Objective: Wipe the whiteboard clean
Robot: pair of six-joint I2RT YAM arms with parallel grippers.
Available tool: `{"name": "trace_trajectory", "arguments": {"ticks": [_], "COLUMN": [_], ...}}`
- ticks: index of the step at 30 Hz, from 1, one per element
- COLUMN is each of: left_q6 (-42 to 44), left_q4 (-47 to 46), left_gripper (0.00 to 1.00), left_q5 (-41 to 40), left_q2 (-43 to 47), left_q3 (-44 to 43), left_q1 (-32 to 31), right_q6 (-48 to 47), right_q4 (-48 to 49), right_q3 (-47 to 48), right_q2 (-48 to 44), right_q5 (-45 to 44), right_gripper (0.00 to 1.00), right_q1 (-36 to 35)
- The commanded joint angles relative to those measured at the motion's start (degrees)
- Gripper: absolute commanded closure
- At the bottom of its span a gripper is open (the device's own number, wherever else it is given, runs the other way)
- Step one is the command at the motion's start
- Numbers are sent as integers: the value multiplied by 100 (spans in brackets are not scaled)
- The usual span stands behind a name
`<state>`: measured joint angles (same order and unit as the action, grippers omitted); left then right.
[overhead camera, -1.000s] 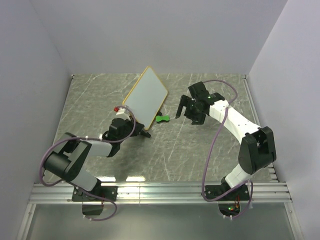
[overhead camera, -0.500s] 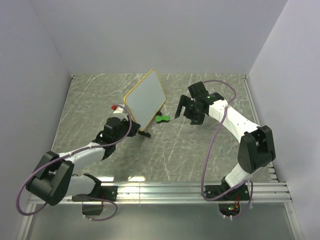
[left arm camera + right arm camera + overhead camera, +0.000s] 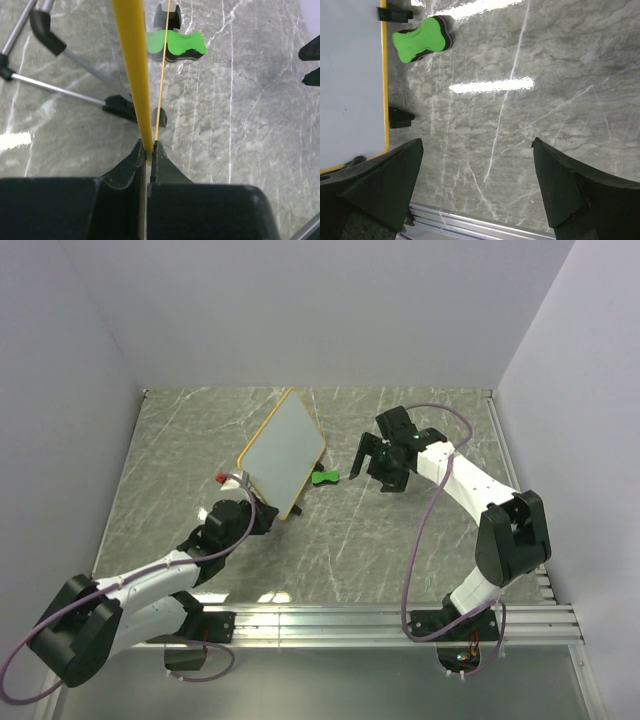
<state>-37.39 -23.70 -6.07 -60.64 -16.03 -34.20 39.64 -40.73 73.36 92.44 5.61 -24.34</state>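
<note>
The left gripper [image 3: 268,516] is clamped tight on the lower edge of the small rectangular whiteboard with a thin yellow frame and rounded corners [image 3: 283,452]. In the left wrist view its 2 fingers [image 3: 131,159] pinch the yellow rim [image 3: 132,60] with no gap showing. The board stands on the grey marbled tabletop [image 3: 400,540], tilted, with its white face turned up toward the overhead camera, left of the table's middle. Its surface looks blank from above. Just to the right of the board's lower right edge, the small green bow-tie-shaped eraser [image 3: 324,478] lies flat on the table, with a dark underside visible in the left wrist view [image 3: 175,44]. Further right, near the eraser but apart from it, the right gripper [image 3: 372,472] hovers with its jaws spread wide and nothing between them. Its wrist camera looks down on the board's face [image 3: 350,75], 2 black feet [image 3: 400,117] along the frame, and the eraser [image 3: 420,40].
</note>
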Motion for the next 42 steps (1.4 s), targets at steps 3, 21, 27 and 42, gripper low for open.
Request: {"name": "trace_trajectory", "arguments": {"ticks": [3, 21, 27, 42], "left_q6": [-348, -1174, -1166, -674], "left_q4": [313, 963, 1894, 5927], "left_gripper": [99, 56, 49, 11], "left_q5": [-387, -1177, -1327, -1783], "left_q2": [325, -107, 552, 2680], "left_q3": [232, 171, -207, -2693], "left_q1": [-149, -729, -773, -773], "right_q6": [105, 167, 141, -114], "right_q4": [153, 179, 144, 1715], "right_q3": [-103, -77, 29, -382], "right_q2": [-165, -86, -77, -2122], "right_q5": [-42, -7, -24, -191], "right_gripper": [3, 3, 0, 0], "right_q1": [34, 34, 34, -1]}}
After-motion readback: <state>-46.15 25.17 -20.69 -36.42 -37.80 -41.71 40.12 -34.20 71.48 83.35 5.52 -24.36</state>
